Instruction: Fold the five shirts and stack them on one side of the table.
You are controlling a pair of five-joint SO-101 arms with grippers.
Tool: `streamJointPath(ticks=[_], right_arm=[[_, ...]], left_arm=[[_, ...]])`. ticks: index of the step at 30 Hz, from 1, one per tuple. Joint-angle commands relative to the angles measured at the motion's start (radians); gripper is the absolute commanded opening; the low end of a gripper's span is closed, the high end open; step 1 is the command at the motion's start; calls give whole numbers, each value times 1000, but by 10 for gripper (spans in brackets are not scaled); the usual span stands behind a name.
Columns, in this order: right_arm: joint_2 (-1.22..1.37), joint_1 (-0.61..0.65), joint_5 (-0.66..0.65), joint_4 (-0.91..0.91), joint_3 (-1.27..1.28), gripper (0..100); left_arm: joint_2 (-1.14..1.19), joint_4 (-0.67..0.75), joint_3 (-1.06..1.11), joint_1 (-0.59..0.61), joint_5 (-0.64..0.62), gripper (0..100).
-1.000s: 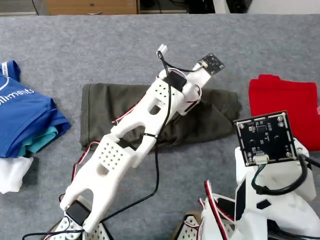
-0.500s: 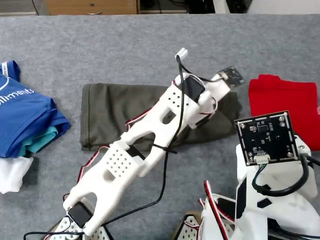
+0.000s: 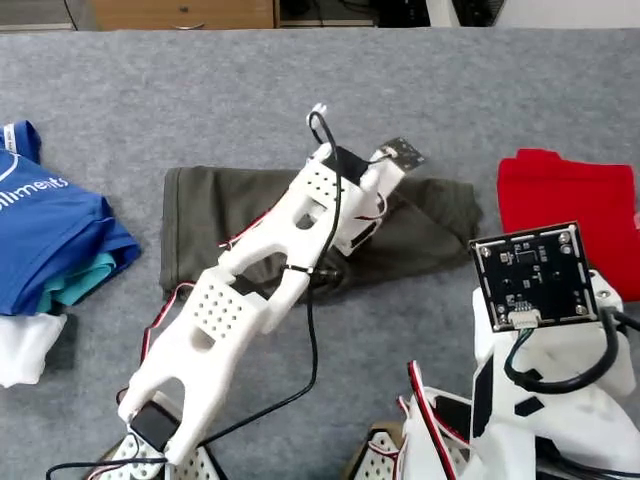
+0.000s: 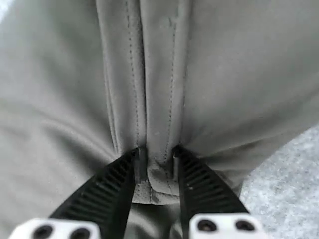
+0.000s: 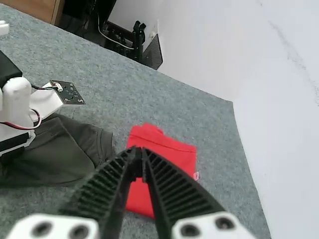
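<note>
The left gripper, nearly closed on a thin seam ridge of the olive shirt, could slip, leaving its 3 o'clock end rumpled.

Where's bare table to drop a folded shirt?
Bare table along the far edge, beyond the olive shirt; also a strip between it and the blue pile. Crowded: near edge with arm bases, narrow gap to red shirt.

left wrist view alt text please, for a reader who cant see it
The left gripper pinches a raised fold of the olive shirt between its two black ribbed fingers, stitched hems running along the fold. A patch of grey table lies past the shirt's edge.
</note>
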State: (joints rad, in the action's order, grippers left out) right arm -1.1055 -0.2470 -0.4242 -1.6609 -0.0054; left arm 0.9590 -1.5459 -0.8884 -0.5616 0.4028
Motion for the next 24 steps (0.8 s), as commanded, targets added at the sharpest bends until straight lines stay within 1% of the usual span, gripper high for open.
streamJointPath(ticks=[1, 7, 11, 15, 18, 21, 24], right_arm=[[1, -19, -9, 20, 7, 5], [-1, -19, -9, 18, 2, 5], [-1, -19, -9, 21, -7, 5], [-2, -19, -6, 11, -13, 4], [-2, -19, -8, -9, -13, 4], [-2, -19, -6, -25, -12, 4], [-2, -19, -3, -48, -10, 4]], left_arm=[[2, -31, -97, 0, -3, 100], [13, -201, -370, -72, -5, 100], [4, -212, -437, -72, -58, 104], [-21, -215, -423, -11, -115, 104], [-85, -215, -368, 55, -163, 104], [-194, -215, -249, 146, -192, 104], [-331, -215, -86, 252, -192, 104]])
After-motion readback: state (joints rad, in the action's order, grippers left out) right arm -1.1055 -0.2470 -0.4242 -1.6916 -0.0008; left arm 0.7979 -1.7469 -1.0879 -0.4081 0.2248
